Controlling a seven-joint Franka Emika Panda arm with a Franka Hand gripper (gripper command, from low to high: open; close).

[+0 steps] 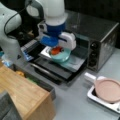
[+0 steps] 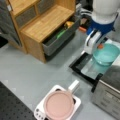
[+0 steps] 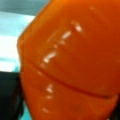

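Gripper lowered over the bowl on the oven door

The gripper [image 1: 57,48] is pointed straight down; it is clamped on an object. A glossy, rounded orange object [image 3: 72,67] is held above the smooth teal bowl [image 2: 106,54], beside the boxy metal toaster oven [image 1: 100,37].

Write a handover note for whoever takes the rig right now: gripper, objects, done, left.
Gripper: low over the teal bowl, an orange object at its fingertips, filling the wrist view. It grips the object.
Bowl: sits on the tray pulled out over the open door of the toaster oven; also in a front view.
Done: orange object is at the bowl.
Left: letting go and lifting the arm away are not seen done.
Nearby: pink-lidded pan on a small stove, wooden cabinet with open drawer.
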